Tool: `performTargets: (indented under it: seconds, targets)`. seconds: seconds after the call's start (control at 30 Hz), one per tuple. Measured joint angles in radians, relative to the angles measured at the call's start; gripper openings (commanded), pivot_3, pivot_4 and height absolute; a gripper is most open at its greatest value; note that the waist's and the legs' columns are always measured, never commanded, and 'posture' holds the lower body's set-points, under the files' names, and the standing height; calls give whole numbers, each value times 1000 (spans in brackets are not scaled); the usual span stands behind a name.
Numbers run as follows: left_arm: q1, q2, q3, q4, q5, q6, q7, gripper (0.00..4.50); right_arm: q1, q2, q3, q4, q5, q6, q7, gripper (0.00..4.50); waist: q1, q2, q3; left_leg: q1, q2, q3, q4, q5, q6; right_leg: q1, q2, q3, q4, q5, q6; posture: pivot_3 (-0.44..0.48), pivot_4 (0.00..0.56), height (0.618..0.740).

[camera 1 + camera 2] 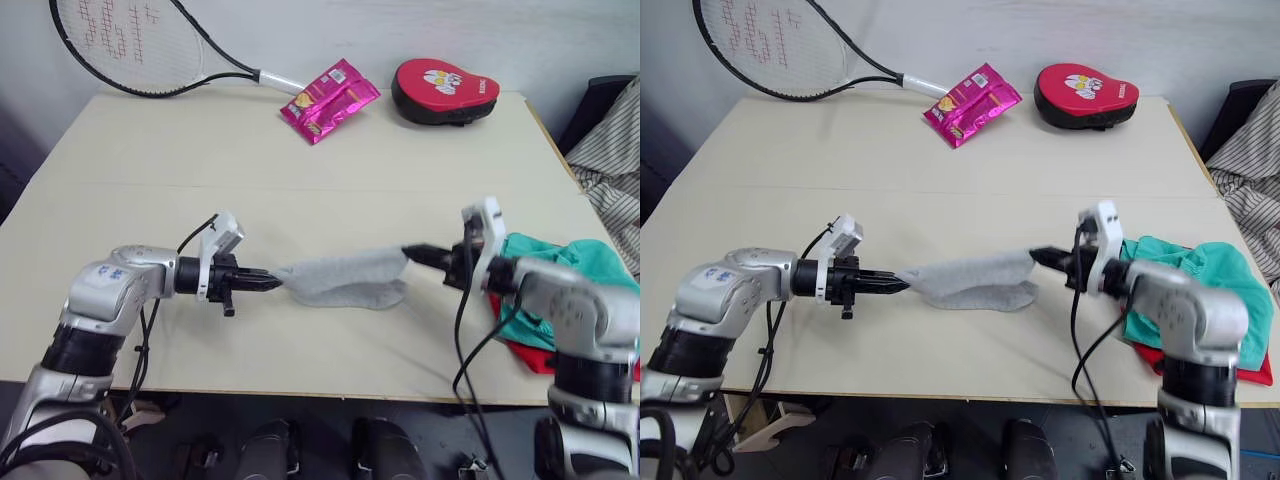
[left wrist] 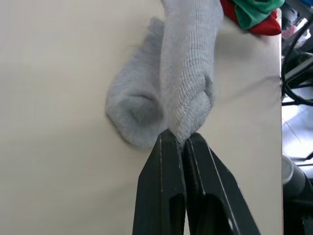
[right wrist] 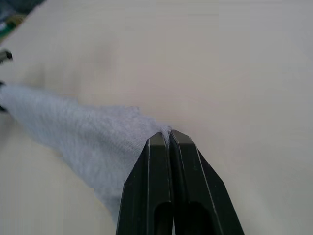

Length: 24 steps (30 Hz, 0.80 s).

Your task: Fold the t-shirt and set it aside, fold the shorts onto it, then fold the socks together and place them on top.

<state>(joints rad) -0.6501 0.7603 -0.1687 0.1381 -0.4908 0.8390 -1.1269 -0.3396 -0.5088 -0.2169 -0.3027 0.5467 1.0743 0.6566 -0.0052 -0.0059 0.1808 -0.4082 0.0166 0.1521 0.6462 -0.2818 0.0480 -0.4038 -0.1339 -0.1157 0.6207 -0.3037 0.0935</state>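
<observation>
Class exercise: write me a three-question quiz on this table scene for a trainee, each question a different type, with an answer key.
1. True or false: the left hand and right hand each pinch an end of a grey sock.
2. What lies directly on the red t-shirt? A) teal shorts B) racket C) pink packet
3. Fill in: the red mitt sits at the table's ____ edge.

Key: 1 true; 2 A; 3 far.
</observation>
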Motion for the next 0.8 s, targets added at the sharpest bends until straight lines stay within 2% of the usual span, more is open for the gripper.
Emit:
performTargets:
  seconds: [0.07, 0.27, 0.53, 0.8]
  targets:
    - [-44, -16, -28, 67, 27, -23, -32, 0, 44, 1, 15, -38, -18, -51, -25, 21, -2, 0, 0, -3, 0, 3, 1, 4, 6, -5, 1, 2, 3, 0, 0, 0, 150, 740]
    - [-67, -51, -67, 121, 66, -44, -85, 0, 124, 38, 25, -89, -36, -193, -66, 21, -2, -1, 0, -3, 1, 5, 2, 4, 7, -6, 3, 4, 5, 0, 0, 0, 150, 740]
    - [-66, -100, -73, 143, 95, -44, -75, 0, 129, 46, 29, -88, -39, -251, -94, 21, 0, -1, 1, -3, 1, 5, 3, 4, 7, -6, 2, 5, 5, 0, 0, 0, 150, 740]
    - [-66, -128, -73, 158, 131, -74, -66, 0, 139, 40, 95, -43, -100, -339, -102, 21, 0, -1, 0, -3, 1, 5, 3, 5, 8, -6, 2, 5, 6, 0, 0, 0, 150, 740]
